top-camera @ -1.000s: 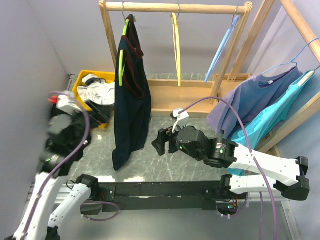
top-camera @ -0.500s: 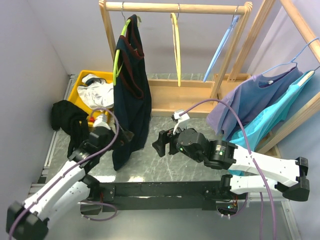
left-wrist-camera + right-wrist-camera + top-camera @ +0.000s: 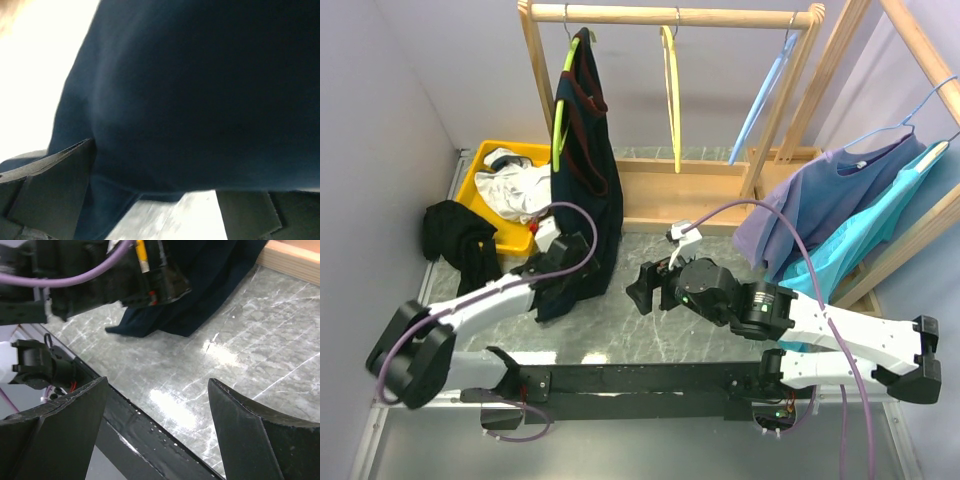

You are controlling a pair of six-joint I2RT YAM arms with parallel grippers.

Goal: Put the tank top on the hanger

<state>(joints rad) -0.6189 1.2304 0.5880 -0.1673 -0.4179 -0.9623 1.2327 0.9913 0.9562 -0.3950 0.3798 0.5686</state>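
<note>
1. The dark navy-black sleeveless tank top with dark red trim [image 3: 582, 170] hangs from the thin lime-green hanger with a metal hook [image 3: 558, 120]. The hanger is hooked at the left end of the round wooden rail [image 3: 670, 15], and the hem droops close to the grey marble tabletop [image 3: 650, 330].
2. Our left gripper [image 3: 570, 262] is pushed up against the lower body of the cloth. Its wrist view shows the fingers [image 3: 55, 190] standing apart with navy fabric bulging between them, so nothing is pinched yet.
3. Our right gripper [image 3: 638, 290] is spread wide and empty, well above the tabletop near the hem but apart from it.
4. We judge the step in hand to be settling the garment so it sits squarely on the hanger (we cannot tell whether both straps sit properly).
5. To do it well, we should close on a small fold near the hem and pull gently straight down. A sideways tug could slide a strap off the thin green arm or swing the hook along the rail.
6. We keep the right arm clear of the cloth
</note>
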